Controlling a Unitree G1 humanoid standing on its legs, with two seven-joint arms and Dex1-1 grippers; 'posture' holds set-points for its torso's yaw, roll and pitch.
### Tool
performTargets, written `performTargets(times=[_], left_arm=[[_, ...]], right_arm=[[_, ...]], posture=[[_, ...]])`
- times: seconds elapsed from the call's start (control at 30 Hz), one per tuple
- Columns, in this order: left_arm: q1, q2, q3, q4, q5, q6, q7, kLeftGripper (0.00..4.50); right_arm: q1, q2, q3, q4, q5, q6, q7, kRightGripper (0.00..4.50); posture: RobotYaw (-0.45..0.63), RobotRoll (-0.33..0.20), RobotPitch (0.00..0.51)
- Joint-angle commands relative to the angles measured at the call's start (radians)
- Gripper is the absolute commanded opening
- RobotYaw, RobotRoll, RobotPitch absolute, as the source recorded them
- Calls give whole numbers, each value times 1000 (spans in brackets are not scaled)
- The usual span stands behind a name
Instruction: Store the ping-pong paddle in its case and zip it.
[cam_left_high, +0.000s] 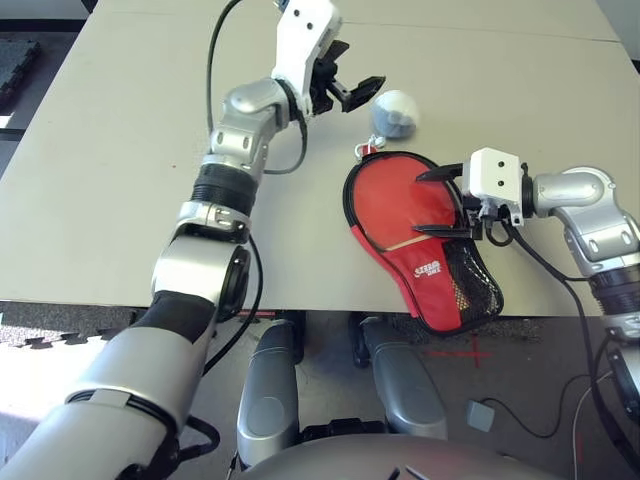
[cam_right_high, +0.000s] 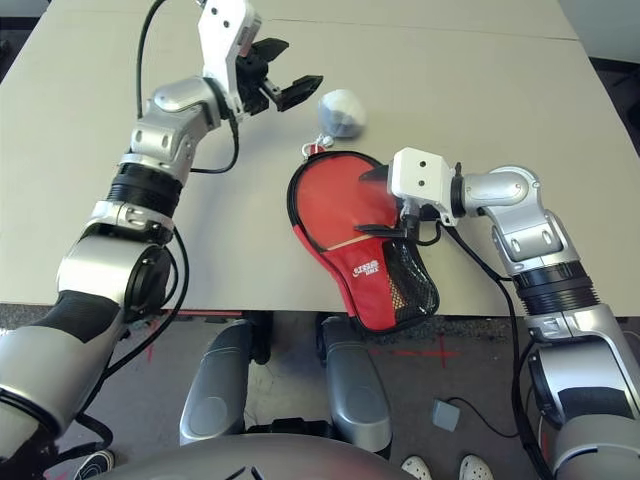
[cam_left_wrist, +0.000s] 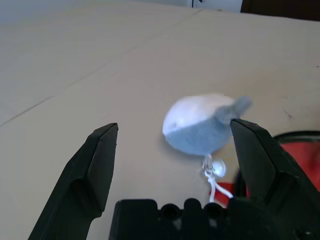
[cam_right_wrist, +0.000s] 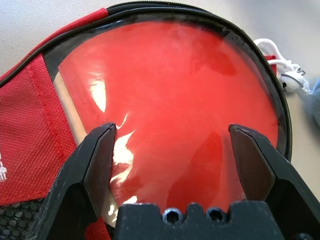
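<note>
Paddle (cam_left_high: 398, 200): inside the case (cam_left_high: 435, 285), on the tabletop (cam_left_high: 120, 200)
Left jaws: spread, near the pouch (cam_left_high: 396, 114)
Right jaws: spread, over the paddle

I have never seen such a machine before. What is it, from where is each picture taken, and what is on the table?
This is a humanoid robot with two silver arms. Two pictures come from its head, looking down; the other two come from its wrists. Each arm carries an end effector with two black fingers. The left end effector is open near a grey-white pouch. The right end effector is open over the red case. The red paddle is inside, seen through a clear window. Nothing is held.
</note>
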Motion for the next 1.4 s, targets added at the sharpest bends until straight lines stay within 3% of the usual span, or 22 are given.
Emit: performTargets(times=[0.03,0.2,0.4,0.67,1.17,1.4], left_arm=[[94,67,-51,-246,-57,166,-95,4491],[242,166,-114,-539,-119,355,-156,4491],[347,113,-184,-677,-131,444,-69,4491],[384,23,-283,-600,-75,404,40,4491],[447,-25,-356,-451,18,305,123,4491],[468,-42,-387,-428,52,292,138,4491]], right_arm=[[94,12,119,101,-112,46,-1,4500],[87,12,116,115,-114,45,-7,4500],[60,25,121,147,-125,48,-16,4500],[41,30,110,162,-133,50,-21,4500],[67,25,100,130,-126,76,-47,4500],[19,44,53,137,-72,132,-53,4500]], posture=[[4,0,339],[20,0,340],[28,0,337],[28,0,337],[-14,0,330],[-17,0,329]])
